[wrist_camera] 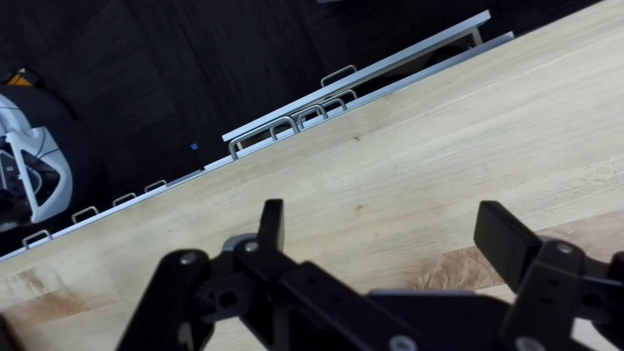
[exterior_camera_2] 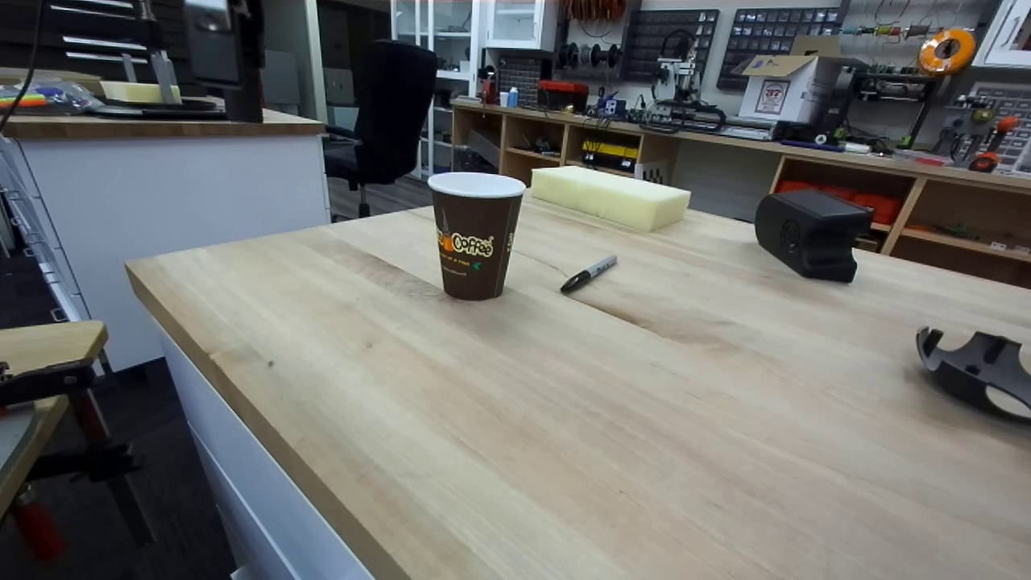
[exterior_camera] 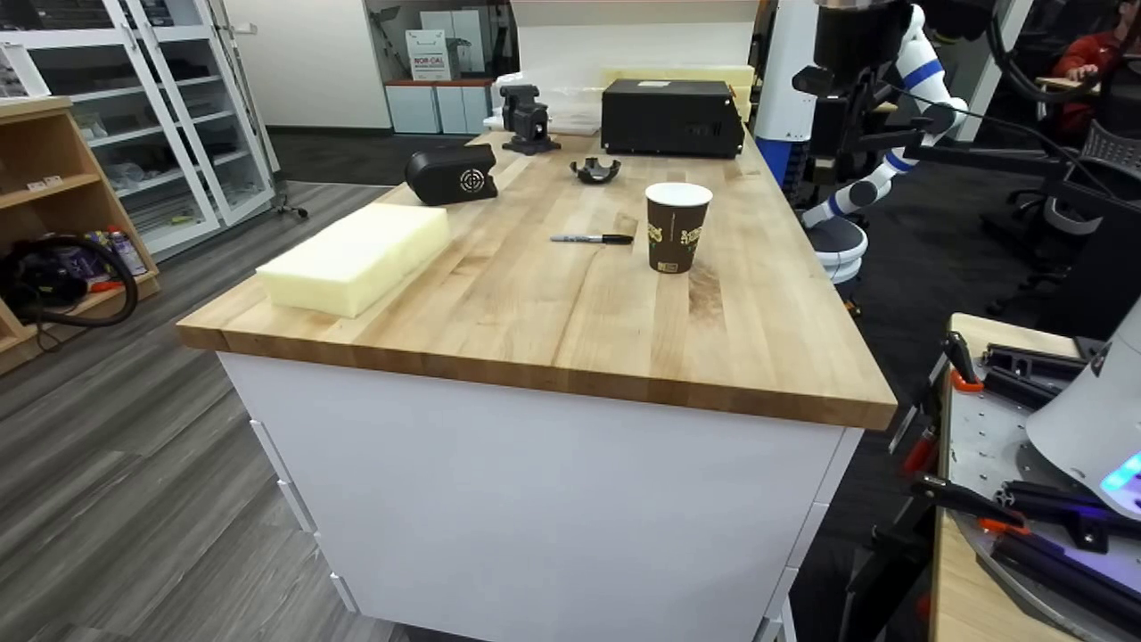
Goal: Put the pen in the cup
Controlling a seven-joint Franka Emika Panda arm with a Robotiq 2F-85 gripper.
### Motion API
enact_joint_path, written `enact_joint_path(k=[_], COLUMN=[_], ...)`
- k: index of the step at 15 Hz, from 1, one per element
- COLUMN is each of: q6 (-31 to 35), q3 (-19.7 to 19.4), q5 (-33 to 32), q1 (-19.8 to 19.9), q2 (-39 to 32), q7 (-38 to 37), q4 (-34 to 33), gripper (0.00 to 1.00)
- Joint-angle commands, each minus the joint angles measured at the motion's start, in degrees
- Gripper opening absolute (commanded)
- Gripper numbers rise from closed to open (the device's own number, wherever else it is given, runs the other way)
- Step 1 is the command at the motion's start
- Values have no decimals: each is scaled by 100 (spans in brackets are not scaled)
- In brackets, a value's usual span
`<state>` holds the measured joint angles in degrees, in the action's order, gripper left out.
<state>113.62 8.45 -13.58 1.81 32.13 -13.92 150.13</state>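
Observation:
The pen is a short marker with a black cap and grey barrel, lying flat on the wooden tabletop. It also shows in an exterior view. The cup stands upright beside the pen's capped end, apart from it. It is dark brown with a white rim, and also shows in an exterior view. My gripper is open in the wrist view, with only bare wood between its fingertips. The pen does not show in the wrist view. A dark brown shape at the lower left corner there is too cut off to identify.
A yellow foam block, a black boxy device and a curved black part lie on the wooden table. A large black box and a dark stand are farther back. The table edge borders dark floor.

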Motion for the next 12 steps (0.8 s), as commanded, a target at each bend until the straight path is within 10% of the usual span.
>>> enact_joint_path(k=[1,12], q6=[-163,1022], q3=[-71,-761], q5=[-518,-1313], q1=[23,-59], q2=[-228,-1790], q7=[393,2732], q4=[-425,-1981], gripper=[100,100])
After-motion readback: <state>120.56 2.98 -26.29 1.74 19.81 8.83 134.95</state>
